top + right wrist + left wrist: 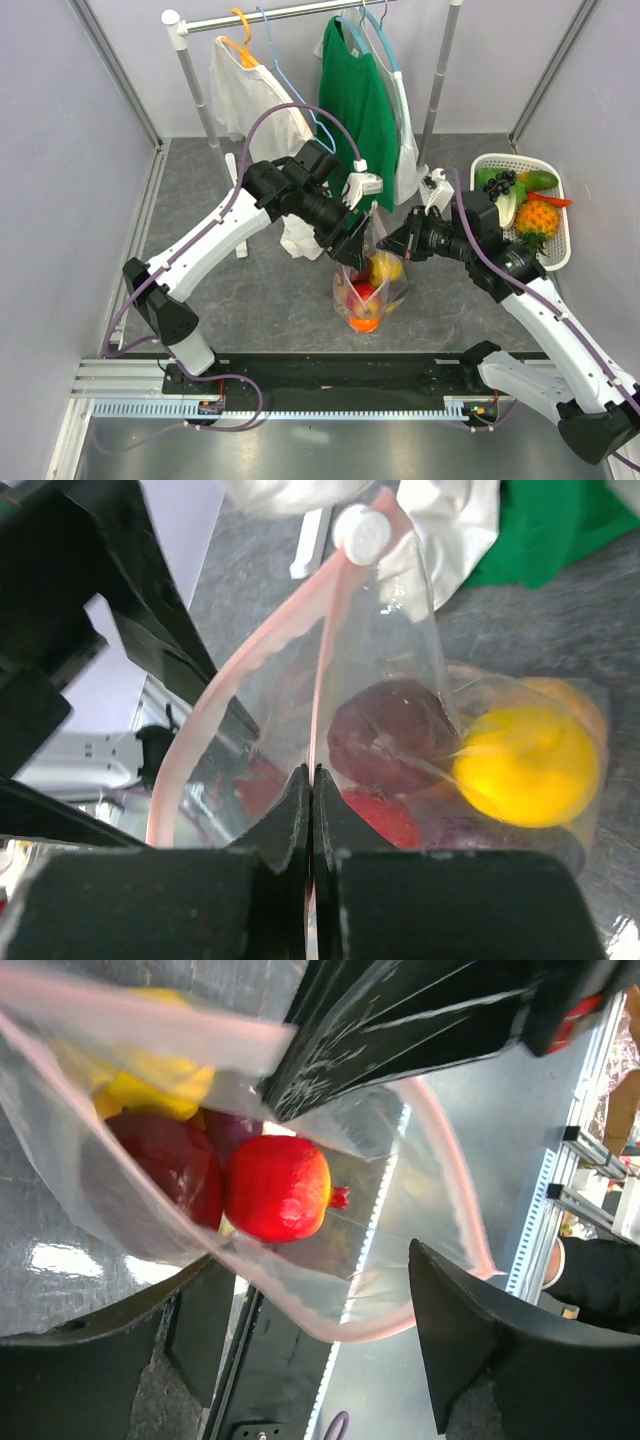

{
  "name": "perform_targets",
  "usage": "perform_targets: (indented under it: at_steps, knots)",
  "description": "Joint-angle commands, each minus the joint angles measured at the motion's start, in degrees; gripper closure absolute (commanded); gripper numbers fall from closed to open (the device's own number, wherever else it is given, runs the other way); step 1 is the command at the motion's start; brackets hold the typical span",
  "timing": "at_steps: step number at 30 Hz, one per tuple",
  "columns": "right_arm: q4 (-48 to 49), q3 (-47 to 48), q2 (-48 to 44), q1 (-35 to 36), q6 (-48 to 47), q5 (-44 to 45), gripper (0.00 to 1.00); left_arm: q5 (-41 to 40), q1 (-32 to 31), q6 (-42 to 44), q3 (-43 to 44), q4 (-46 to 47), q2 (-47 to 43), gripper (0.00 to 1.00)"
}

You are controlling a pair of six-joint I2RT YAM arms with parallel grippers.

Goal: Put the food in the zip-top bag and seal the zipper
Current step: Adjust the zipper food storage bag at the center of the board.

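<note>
The clear zip-top bag (368, 285) hangs just above the table between both grippers, its mouth open. Inside it lie a red pomegranate (278, 1188), a dark red fruit (160, 1165), a yellow fruit (525, 765) and an orange one (364, 322). My right gripper (312, 775) is shut on the pink zipper strip (318, 680) below the white slider (360, 532). My left gripper (315, 1280) is open, its fingers (480, 1340) wide apart on either side of the bag's pink rim (455, 1200). In the top view both grippers (352, 240) (385, 243) sit at the bag's top.
A white oval basket (560, 250) at the right holds more toy food: a pineapple (535, 218), grapes, a green and orange piece. A clothes rack (300, 12) with a white shirt and a green shirt (358, 90) stands behind the bag. The arms' base rail runs along the near edge.
</note>
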Motion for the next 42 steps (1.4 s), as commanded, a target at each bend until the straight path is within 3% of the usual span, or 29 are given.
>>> perform_targets:
  at_steps: [1, 8, 11, 12, 17, 18, 25, 33, 42]
  knots:
    - [3.9, -0.6, -2.8, 0.2, 1.3, 7.1, 1.00, -4.9, -0.5, -4.2, -3.1, 7.7, -3.3, 0.24]
    - [2.2, 1.7, -3.0, 0.2, 1.0, 14.1, 1.00, -4.6, -1.9, -7.4, -4.9, 12.3, -5.9, 0.25]
    - [1.7, 1.6, -2.4, 0.2, 1.5, 15.6, 1.00, -2.7, -3.1, -8.4, -5.3, 12.2, -6.9, 0.21]
    - [1.7, 1.2, -2.3, 0.2, 2.1, 16.6, 1.00, -2.4, -3.7, -8.7, -5.8, 12.3, -7.1, 0.12]
    - [2.0, 1.2, -1.5, 0.2, 4.7, 18.2, 1.00, -2.1, -7.6, -13.1, -7.5, 12.3, -6.3, 0.04]
    - [2.0, 1.6, -1.3, 0.2, 5.3, 18.7, 1.00, -3.0, -8.3, -13.7, -7.5, 12.1, -6.1, 0.00]
    - [1.2, 2.8, -0.6, 0.3, 7.1, 19.6, 1.00, -14.4, -11.9, -19.0, -4.9, 10.7, -4.2, 0.00]
    - [2.1, 4.4, 2.0, 1.3, 9.0, 19.7, 1.00, -27.9, -16.3, -14.8, 2.1, 8.6, -0.5, 0.00]
    - [1.8, 6.6, 5.7, 2.0, 9.3, 23.5, 1.00, -28.8, -16.3, -13.1, 6.3, 5.8, 2.2, 0.00]
